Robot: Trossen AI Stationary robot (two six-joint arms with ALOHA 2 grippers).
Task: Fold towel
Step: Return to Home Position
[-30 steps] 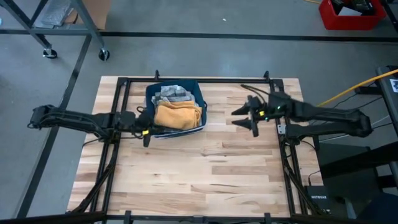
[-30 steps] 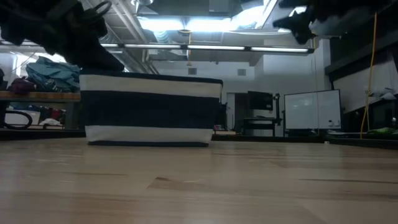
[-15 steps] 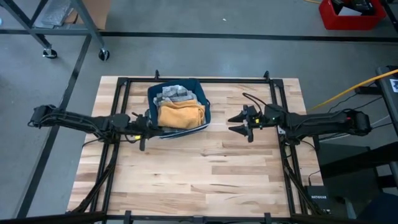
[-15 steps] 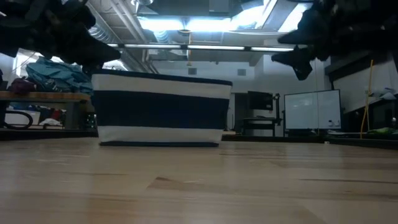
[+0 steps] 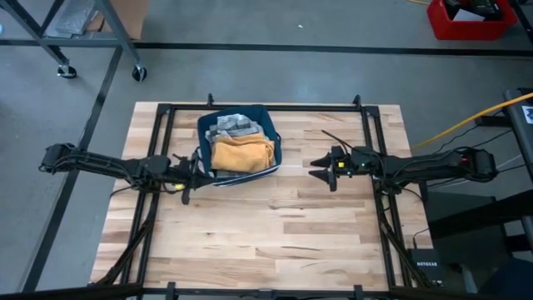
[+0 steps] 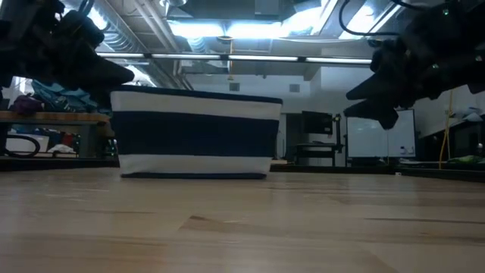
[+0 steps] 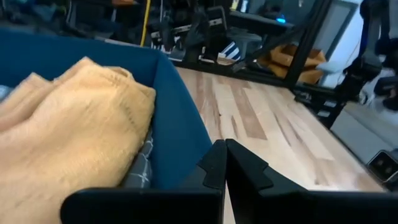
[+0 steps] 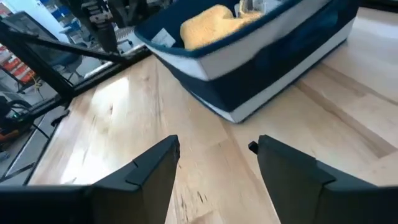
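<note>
- The left tool (image 7: pixel 224 149) was clenched, its two dark fingers pressed together with nothing between them.
- It hung just beside the laundry organizer (image 6: pixel 193 133), at the wall on the left arm's side; whether it touched that wall could not be told.
- The right tool (image 5: pixel 315 169) was released, its fingers about half open and empty.
- It pointed at the organizer from the opposite side, clearly apart from it and off the table (image 5: pixel 283 225).
- The organizer, dark blue with a white band, stood upright on the table between the two tools.
- Inside the organizer lay the folded orange towel (image 5: pixel 241 152), uppermost and filling most of the opening.
- A grey and white towel (image 5: pixel 231 125) showed beside the orange one, within the same organizer.
</note>
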